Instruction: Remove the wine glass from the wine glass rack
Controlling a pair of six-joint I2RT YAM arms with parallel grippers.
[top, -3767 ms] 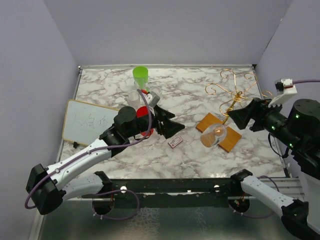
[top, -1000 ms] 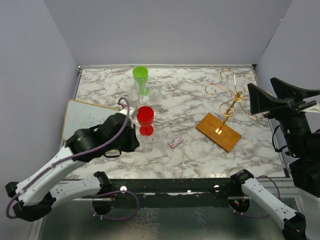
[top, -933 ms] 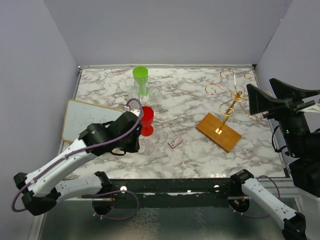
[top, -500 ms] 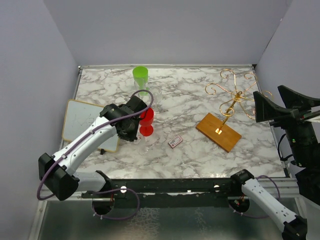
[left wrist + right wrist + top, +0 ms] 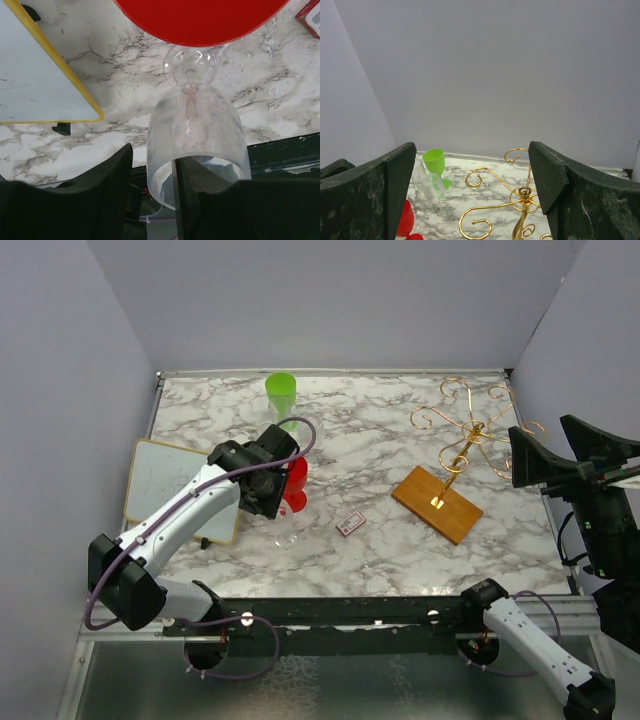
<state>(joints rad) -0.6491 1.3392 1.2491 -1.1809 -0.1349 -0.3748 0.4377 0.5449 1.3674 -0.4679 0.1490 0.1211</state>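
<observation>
The gold wire wine glass rack (image 5: 465, 435) stands on its brown wooden base (image 5: 437, 503) at the right, with no glass on it; its scrolls also show in the right wrist view (image 5: 522, 192). A clear wine glass (image 5: 192, 130) stands upright on the marble just in front of the red glass (image 5: 293, 478). My left gripper (image 5: 152, 200) is above it, slightly open, with one finger outside the rim and one inside. My right gripper (image 5: 540, 445) is wide open and empty, raised beside the rack (image 5: 471, 150).
A green glass (image 5: 281, 392) and other clear glasses (image 5: 427, 187) stand at the back left. A whiteboard (image 5: 175, 485) lies at the left. A small red-edged box (image 5: 350, 524) lies mid-table. Grey walls close in on three sides.
The glass seen at the rack's base 3.8 s ago is gone from there. My left arm has swung from mid-table down to the clear glass by the red glass. My right gripper has drifted right.
</observation>
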